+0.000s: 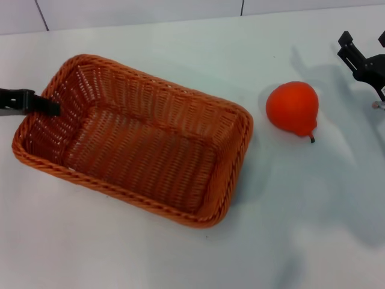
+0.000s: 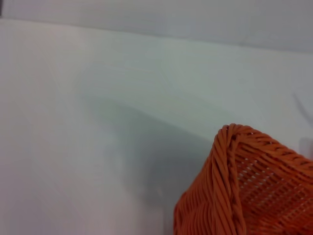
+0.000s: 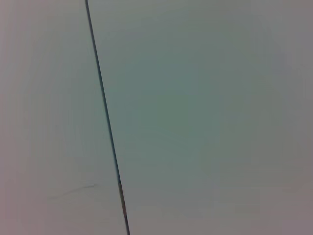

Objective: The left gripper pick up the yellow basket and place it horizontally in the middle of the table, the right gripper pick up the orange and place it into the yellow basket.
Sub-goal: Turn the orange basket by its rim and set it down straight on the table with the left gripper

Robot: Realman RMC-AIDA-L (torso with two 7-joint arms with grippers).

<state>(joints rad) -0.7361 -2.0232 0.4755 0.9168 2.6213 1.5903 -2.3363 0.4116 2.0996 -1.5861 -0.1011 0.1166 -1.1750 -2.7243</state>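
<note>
Left claw (image 1: pixel 51 108) reaches in from the side, its dark tip at the wicker basket's (image 1: pixel 138 141) left rim; whether it grips, I cannot tell. Basket sits slightly skewed on the white counter (image 1: pixel 180 259). Orange (image 1: pixel 293 108) lies just right of it, apart. Right claw (image 1: pixel 367 57) hovers farther right, jaws spread, holding nothing.

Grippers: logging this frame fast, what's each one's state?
Left gripper: at the wicker basket's left rim; open or shut cannot be told.
Right gripper: open, empty, beyond the orange.
</note>
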